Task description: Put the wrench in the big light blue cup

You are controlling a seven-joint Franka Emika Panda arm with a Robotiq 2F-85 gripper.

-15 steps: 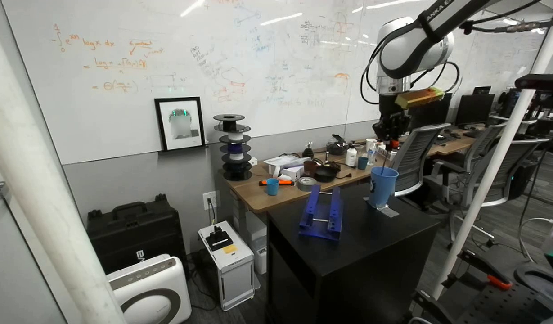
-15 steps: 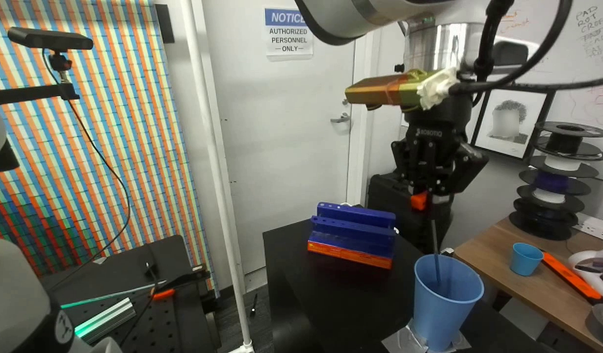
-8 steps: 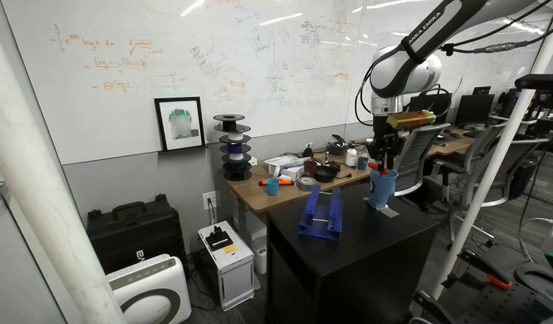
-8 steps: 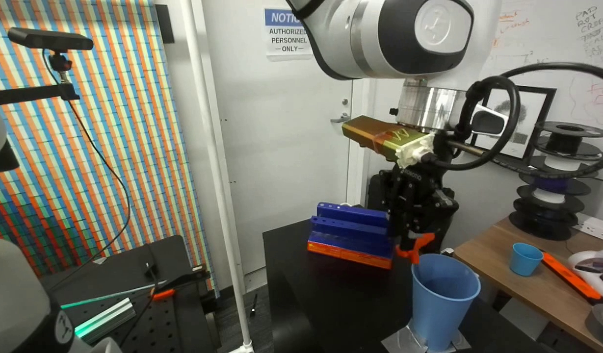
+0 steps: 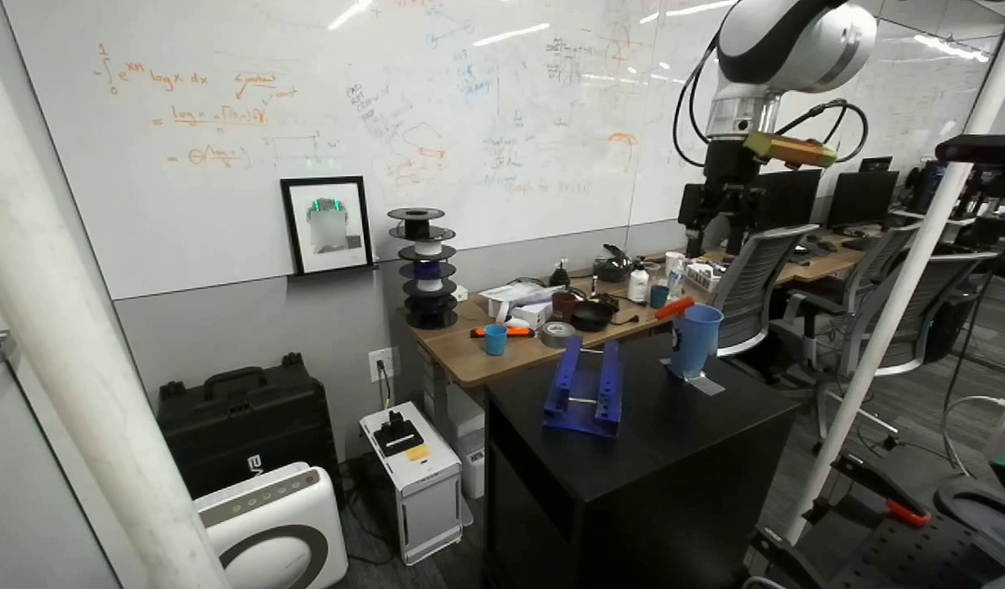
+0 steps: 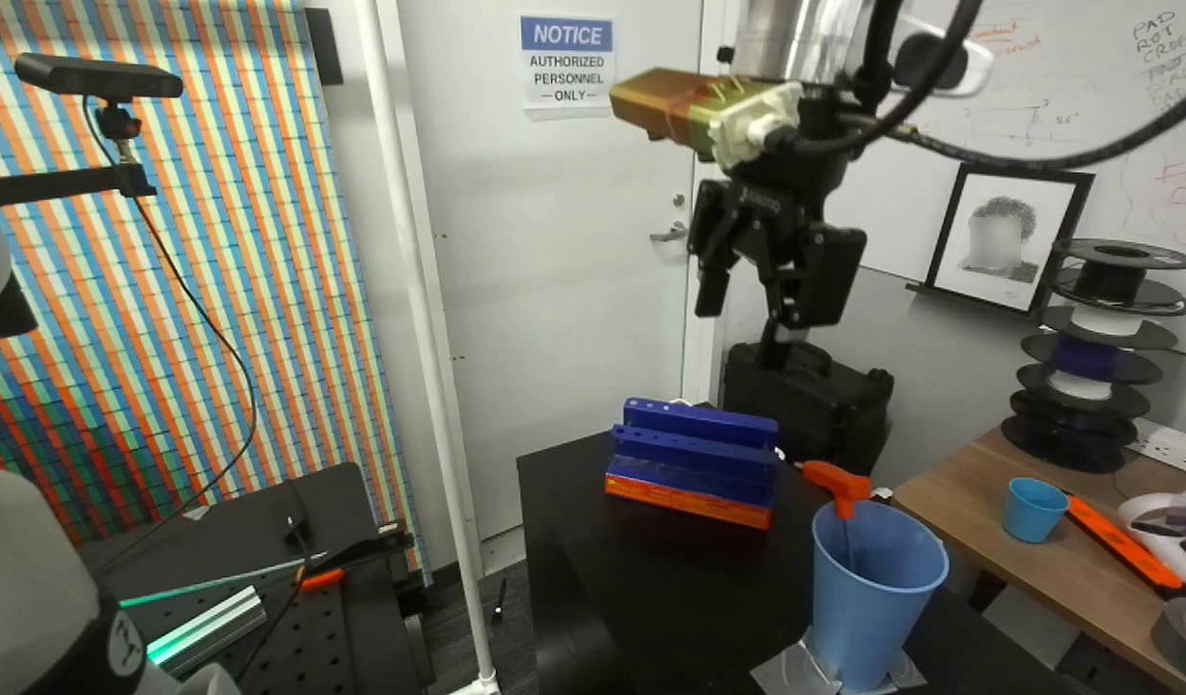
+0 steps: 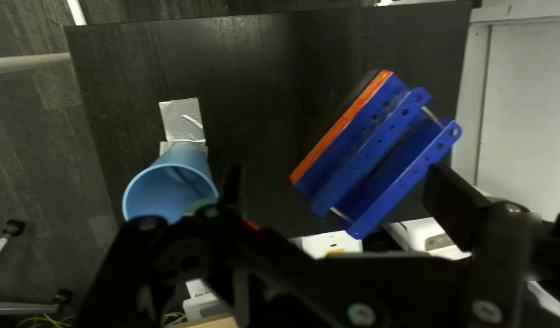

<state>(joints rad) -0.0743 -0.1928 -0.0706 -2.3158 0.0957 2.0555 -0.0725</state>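
Note:
The wrench (image 6: 841, 485), a tool with an orange handle and thin dark shaft, stands tilted in the big light blue cup (image 6: 872, 613). Its shaft goes down inside, while the handle sticks out past the rim; an exterior view shows that orange handle (image 5: 674, 308) on the rim's near-desk side. Looking down in the wrist view, I see the shaft within the cup (image 7: 182, 157), the handle mostly hidden behind a finger. My gripper (image 5: 715, 243) hangs well above the cup, apart from both. Its fingers are spread wide with nothing between them in the wrist view (image 7: 341, 196).
A royal-blue open-sided rack (image 6: 694, 463) shares the black cabinet top (image 6: 679, 579) with the cup. Silver tape (image 7: 183, 120) lies at the cup's base. Alongside is a wooden desk (image 5: 461, 356) bearing a small blue cup (image 5: 495, 339), a tape roll (image 5: 558, 334) and spools (image 5: 424, 270).
The gripper held the wrench over the cup a second ago and came down to the rim. Now it has opened, let go and risen; the wrench leans in the cup.

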